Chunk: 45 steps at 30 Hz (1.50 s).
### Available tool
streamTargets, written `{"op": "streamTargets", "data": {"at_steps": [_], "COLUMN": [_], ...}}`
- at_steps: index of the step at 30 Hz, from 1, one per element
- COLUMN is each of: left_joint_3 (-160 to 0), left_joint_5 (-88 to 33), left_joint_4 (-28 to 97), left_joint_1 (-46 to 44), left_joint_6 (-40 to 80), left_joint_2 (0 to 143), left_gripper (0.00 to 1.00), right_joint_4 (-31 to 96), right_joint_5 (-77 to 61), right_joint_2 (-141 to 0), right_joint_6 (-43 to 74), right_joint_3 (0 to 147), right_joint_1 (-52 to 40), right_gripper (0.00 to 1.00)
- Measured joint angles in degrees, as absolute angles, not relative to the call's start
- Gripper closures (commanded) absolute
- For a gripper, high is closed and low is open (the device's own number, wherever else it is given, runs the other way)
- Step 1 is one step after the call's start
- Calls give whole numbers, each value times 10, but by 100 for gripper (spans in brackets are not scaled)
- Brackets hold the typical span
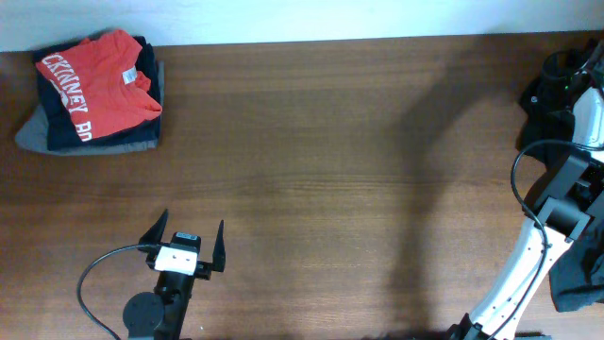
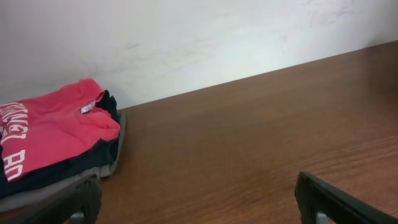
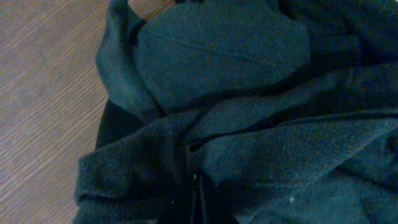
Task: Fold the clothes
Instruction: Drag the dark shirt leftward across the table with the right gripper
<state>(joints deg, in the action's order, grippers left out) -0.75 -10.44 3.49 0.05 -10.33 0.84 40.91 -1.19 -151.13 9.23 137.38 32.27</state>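
A crumpled dark grey-green garment (image 3: 249, 93) of the clothes fills the right wrist view, bunched into thick folds, with bare wood showing at its left. My right gripper (image 3: 198, 190) is shut, its thin fingertips pressed together on a crease of that garment. From overhead the same dark heap (image 1: 578, 279) lies at the table's right edge beside the right arm (image 1: 524, 269). My left gripper (image 1: 193, 222) stands open near the front left, over bare wood with nothing between its fingers (image 2: 84, 199).
A folded stack sits at the back left corner: a red shirt with white lettering (image 1: 99, 80) on top of dark and grey folded garments (image 1: 57, 132). The brown wooden table (image 1: 330, 170) runs between both arms. A white wall (image 2: 186, 37) rises behind.
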Motion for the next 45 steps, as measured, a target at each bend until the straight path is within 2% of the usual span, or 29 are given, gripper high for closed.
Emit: {"op": "streamTargets", "data": {"at_steps": [15, 21, 28, 45], "left_joint_3": [-8, -8, -8, -8], "left_joint_5": [-104, -104, -104, -104], "left_joint_4": [35, 35, 35, 35], "left_joint_1": [1, 1, 1, 1], "left_joint_6": [-103, -103, -103, -103], "left_joint_2": [8, 8, 8, 8], "left_gripper": [1, 1, 1, 1], "right_joint_4": [559, 609, 632, 638], "right_joint_5": [-149, -191, -210, -222], "right_joint_2": [-1510, -1508, -1500, -1495], "right_joint_6": [93, 94, 103, 121], "right_joint_3": [1507, 1578, 1592, 1592], "right_joint_1": [319, 287, 191, -115], "right_gripper": [96, 96, 96, 96]}}
